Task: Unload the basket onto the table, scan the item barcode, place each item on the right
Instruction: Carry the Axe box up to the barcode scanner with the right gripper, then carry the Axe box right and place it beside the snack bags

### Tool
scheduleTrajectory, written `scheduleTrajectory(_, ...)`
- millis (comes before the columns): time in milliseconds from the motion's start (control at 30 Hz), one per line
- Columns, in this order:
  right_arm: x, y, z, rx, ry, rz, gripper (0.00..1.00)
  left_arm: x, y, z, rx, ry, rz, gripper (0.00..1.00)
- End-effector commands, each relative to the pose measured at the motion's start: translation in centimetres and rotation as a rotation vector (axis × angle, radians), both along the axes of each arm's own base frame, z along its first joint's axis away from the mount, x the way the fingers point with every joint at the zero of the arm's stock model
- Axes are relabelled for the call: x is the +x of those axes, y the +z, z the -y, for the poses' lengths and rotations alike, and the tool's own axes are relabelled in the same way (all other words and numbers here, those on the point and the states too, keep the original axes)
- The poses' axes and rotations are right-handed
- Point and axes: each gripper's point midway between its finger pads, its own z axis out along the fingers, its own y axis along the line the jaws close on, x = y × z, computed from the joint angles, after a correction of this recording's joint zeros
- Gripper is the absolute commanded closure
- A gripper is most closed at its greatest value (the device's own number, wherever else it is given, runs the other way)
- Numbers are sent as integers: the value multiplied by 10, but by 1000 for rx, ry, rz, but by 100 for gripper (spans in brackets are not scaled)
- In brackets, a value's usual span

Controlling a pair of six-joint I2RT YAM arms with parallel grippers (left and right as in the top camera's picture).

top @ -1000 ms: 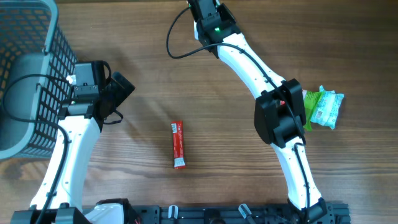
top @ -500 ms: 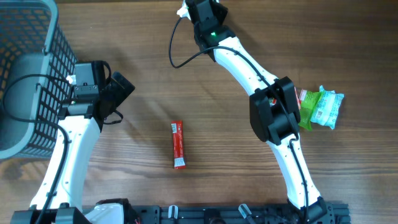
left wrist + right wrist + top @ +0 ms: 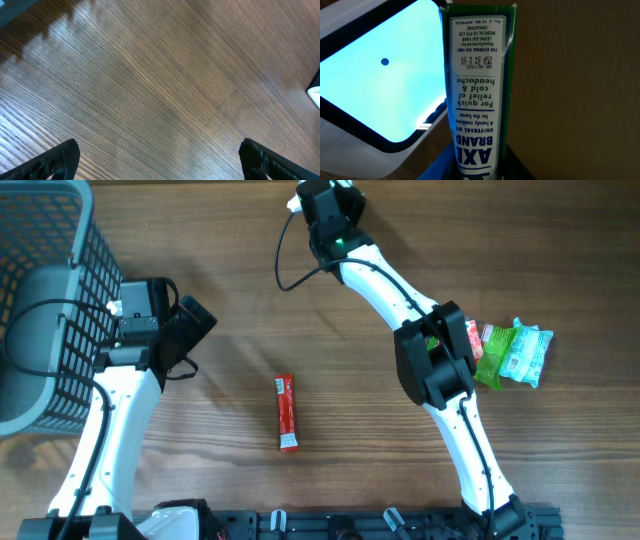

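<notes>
Medicine box (image 3: 476, 85) | upright in right gripper (image 3: 477, 169) | left edge beside scanner window (image 3: 375, 70)

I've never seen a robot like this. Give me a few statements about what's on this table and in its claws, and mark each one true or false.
1. The right gripper holds a box printed "AXE BRAND". True.
2. The left gripper is clamped on the red sachet. False: it is open over bare wood, and the sachet lies alone on the table.
3. The green packet sits inside the basket. False: it lies on the table on the right arm's side, far from the basket.
4. The box is held up beside a lit blue panel with a black border. True.
</notes>
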Motion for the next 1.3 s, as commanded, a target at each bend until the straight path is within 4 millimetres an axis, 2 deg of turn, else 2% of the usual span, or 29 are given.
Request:
scheduleTrajectory(0,-2,-4,4,-32,-28,-3,80,1,0,-2,20,-4,-2,0)
scheduleTrajectory(100,-2,-5,4,14,-47,9,81,1,0,-2,20,-4,-2,0)
scheduleTrajectory(167,-3,6,4,51,-61,33,81,1,0,-2,20,-4,-2,0)
scheduleTrajectory(267,-6,46,5,143,-85,94,81,1,0,-2,20,-4,-2,0)
scheduleTrajectory(300,-14,70,4,206,-78,95,81,1,0,-2,20,-4,-2,0)
scheduleTrajectory(367,-27,95,6,293,-83,82,80,1,0,-2,20,-4,-2,0)
scheduleTrajectory(467,-72,136,17,490,-141,5,80,1,0,-2,20,-4,-2,0)
scheduleTrajectory(533,-111,154,28,555,-171,-94,80,1,0,-2,20,-4,-2,0)
scheduleTrajectory(567,-141,164,41,613,-225,-158,80,1,0,-2,20,-4,-2,0)
scheduleTrajectory(633,-166,170,58,663,-289,-211,80,1,0,-2,20,-4,-2,0)
scheduleTrajectory(700,-195,161,84,731,-406,-321,80,1,0,-2,20,-4,-2,0)
scheduleTrajectory(900,-229,112,123,878,-608,-625,79,1,0,-2,20,-4,-2,0)
scheduleTrajectory(933,-233,101,129,901,-640,-670,76,1,0,-2,20,-4,-2,0)
scheduleTrajectory(1033,-249,63,132,971,-706,-820,76,1,0,-2,20,-4,-2,0)
scheduleTrajectory(1100,-257,39,126,990,-729,-882,81,1,0,-2,20,-4,-2,0)
scheduleTrajectory(1200,-282,-6,124,947,-785,-981,80,1,0,-2,20,-4,-2,0)
scheduleTrajectory(1267,-295,-29,127,930,-832,-1008,79,1,0,-2,20,-4,-2,0)
